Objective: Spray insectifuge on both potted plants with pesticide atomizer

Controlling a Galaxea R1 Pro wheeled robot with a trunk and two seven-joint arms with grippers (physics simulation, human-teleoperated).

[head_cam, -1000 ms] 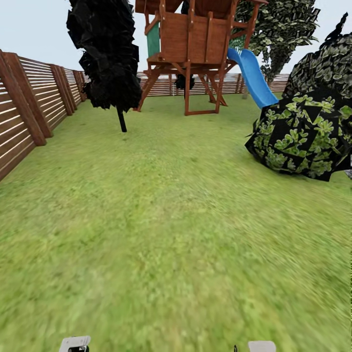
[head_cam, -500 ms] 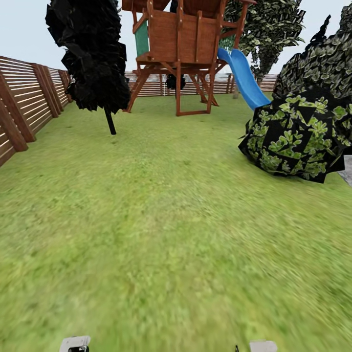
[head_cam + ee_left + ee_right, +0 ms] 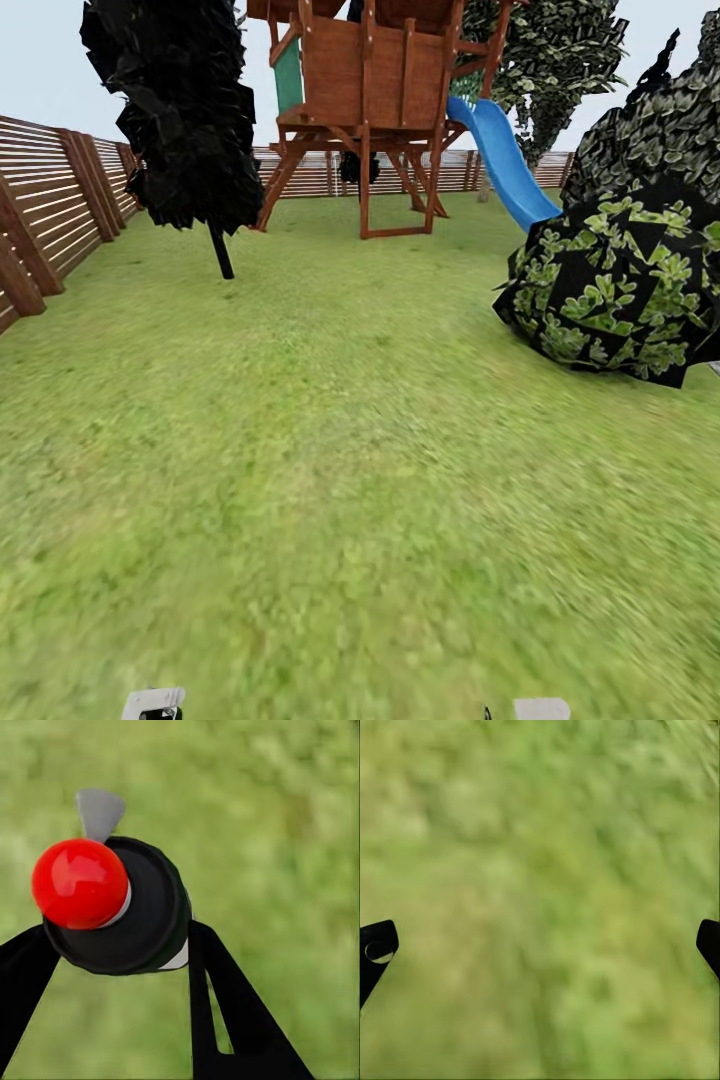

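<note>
Left wrist view shows the left end effector (image 3: 124,945) clamped on the pesticide atomizer (image 3: 112,907), red cap toward the camera, long axis along the fingers. Right end effector (image 3: 540,941) hangs spread apart over lawn (image 3: 330,480). Farther off stand a bush (image 3: 615,295), playset (image 3: 375,95) and fence (image 3: 60,190); which way the potted plants lie cannot be told.

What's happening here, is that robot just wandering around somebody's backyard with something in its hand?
The robot is out on a lawn with a slatted wooden fence, a wooden play tower with a blue slide, a dark tree and a big leafy bush ahead. Its left gripper is closed around the pesticide atomizer, seen end-on as a black round body with a red tip. The right gripper hangs open over grass, holding nothing. There is nothing within reach to spray.
</note>
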